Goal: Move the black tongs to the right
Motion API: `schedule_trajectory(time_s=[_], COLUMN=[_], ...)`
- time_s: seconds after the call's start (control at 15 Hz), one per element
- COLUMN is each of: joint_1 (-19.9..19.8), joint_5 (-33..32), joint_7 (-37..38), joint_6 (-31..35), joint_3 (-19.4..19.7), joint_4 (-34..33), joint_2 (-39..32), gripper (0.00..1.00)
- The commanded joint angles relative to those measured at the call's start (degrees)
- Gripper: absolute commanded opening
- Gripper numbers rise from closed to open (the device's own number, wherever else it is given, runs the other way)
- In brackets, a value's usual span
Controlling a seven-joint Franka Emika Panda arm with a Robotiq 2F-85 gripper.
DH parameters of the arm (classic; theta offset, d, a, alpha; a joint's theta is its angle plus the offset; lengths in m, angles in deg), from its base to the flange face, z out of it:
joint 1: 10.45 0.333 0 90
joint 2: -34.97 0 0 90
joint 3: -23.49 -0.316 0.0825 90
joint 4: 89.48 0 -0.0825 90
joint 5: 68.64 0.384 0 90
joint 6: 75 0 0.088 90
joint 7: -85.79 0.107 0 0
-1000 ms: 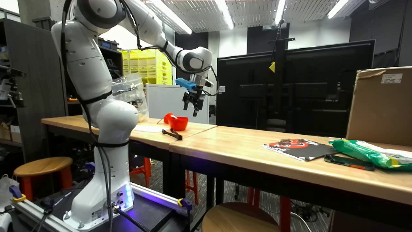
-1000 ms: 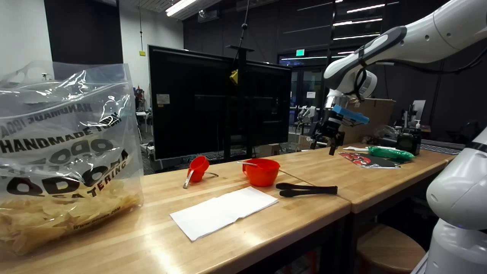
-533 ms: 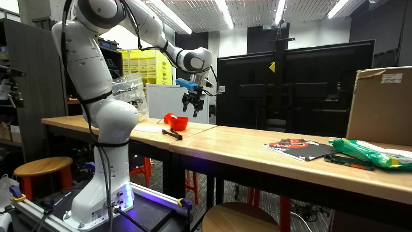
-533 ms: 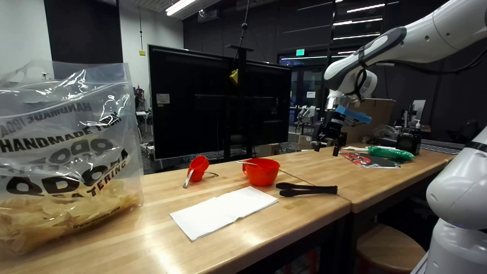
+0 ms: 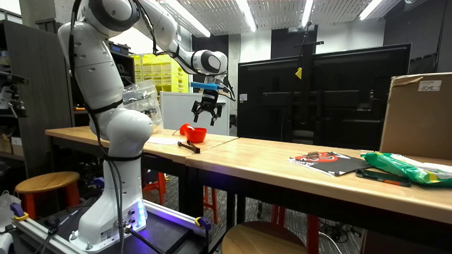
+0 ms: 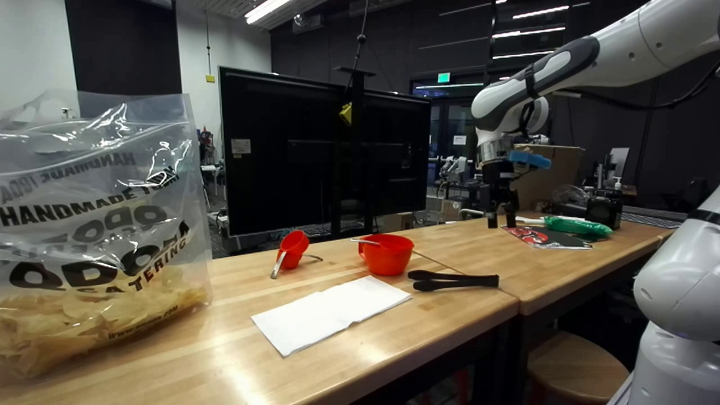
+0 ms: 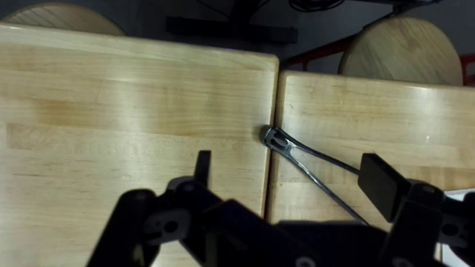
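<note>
Gripper point(image 7: 289, 172) spread wide and holding nothing: in the wrist view it points down towards the black tongs point(image 7: 313, 177), which lie with their hinge across the seam point(image 7: 275, 105) between two wooden tables point(image 7: 130, 104). The tongs' legs splay in a V, presumably on their own spring, so the fingers point(image 7: 203, 167) likely stand this far apart to go around them. One fingertip point(image 7: 382, 187) hides part of the tongs.

In an exterior view the red bowl point(image 5: 195, 135) sits just beside the tongs. The gripper hangs well above them, a height that probably leaves room for lining up. Half a second ago it was tilted; now it points nearly straight down, while tongs and bowl lie as they did.

In an exterior view a white sheet point(image 6: 332, 314) lies near the tongs' free ends. The gripper's fingers, well apart from the tongs, look nearer each other than half a second ago, which may come from its turning. The tongs have not shifted, so the move to the right seems not yet begun.
</note>
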Motion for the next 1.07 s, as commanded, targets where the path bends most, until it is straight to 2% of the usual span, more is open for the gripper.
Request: schedule_trajectory(time_s=[0.0, 0.4, 0.67, 1.0], joint_1=[2.97, 7.92, 9.47, 9.77], joint_5=[-4.12, -11.97, -19.05, -13.73], joint_7=[-4.27, -7.14, -6.43, -4.75], joint_6=[0.56, 7.31, 15.18, 23.18], joint_3=[-2.42, -7.64, -10.18, -9.16], joint_4=[0.31, 1.24, 2.84, 6.81], joint_2=[-1.24, -5.15, -4.57, 1.91], gripper=[1.0, 1.0, 1.0, 1.0])
